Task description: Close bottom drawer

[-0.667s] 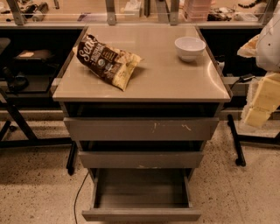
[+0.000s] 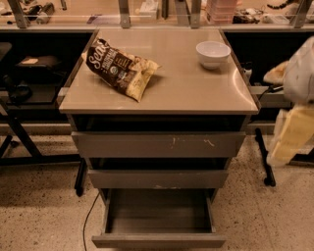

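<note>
The bottom drawer [image 2: 158, 240] stood pulled well out at the foot of the cabinet, its plain grey-brown front nearest the camera and its flat inner floor in full view. Above it sat the middle drawer [image 2: 122, 179], with a pale chip on its lower edge, and above that the top drawer [image 2: 122, 145], marked with white scratches; a dark gap showed over each of them. The table [image 2: 186, 93] on top was a smooth tan slab that carried a brown and yellow snack bag [image 2: 121, 68] lying on its left side and a white bowl [image 2: 213, 53] near the back right corner, the two well apart. The floor [image 2: 39, 220] was pale speckled stone, with a black cable [image 2: 88, 220] trailing across it just left of the open drawer. Dark metal frames [image 2: 19, 137] stood on either side, and a rail with metal posts [image 2: 125, 12] ran behind. My arm [image 2: 301, 73] hung at the right edge, pale and blurred, with my gripper [image 2: 290, 136] hanging down beside the table's right side, higher than the tabletop and well apart from the bottom one. Its jaws were released.
</note>
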Available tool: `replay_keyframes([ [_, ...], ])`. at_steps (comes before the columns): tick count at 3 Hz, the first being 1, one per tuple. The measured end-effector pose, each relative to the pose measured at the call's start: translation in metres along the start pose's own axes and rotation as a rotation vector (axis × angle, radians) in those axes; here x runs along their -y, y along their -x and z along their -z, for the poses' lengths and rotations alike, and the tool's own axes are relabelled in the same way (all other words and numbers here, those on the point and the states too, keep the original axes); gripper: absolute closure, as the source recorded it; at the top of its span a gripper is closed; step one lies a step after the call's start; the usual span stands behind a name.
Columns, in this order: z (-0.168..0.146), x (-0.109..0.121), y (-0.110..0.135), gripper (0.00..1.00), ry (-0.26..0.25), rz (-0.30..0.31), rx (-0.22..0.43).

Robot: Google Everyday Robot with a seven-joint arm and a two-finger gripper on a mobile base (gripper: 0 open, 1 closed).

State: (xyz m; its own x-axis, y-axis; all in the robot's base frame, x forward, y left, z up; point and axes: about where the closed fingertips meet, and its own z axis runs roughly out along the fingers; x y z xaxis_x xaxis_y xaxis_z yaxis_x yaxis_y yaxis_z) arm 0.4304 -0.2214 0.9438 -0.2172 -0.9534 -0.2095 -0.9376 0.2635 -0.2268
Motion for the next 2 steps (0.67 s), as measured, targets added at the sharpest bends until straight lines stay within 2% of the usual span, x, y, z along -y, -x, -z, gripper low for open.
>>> replay_keyframes([
  [1,-0.069,-0.029,-0.034,0.00,0.057,-0.014,0.033],
  [2,-0.143,-0.063,-0.065,0.17,0.118,-0.011,0.052],
])
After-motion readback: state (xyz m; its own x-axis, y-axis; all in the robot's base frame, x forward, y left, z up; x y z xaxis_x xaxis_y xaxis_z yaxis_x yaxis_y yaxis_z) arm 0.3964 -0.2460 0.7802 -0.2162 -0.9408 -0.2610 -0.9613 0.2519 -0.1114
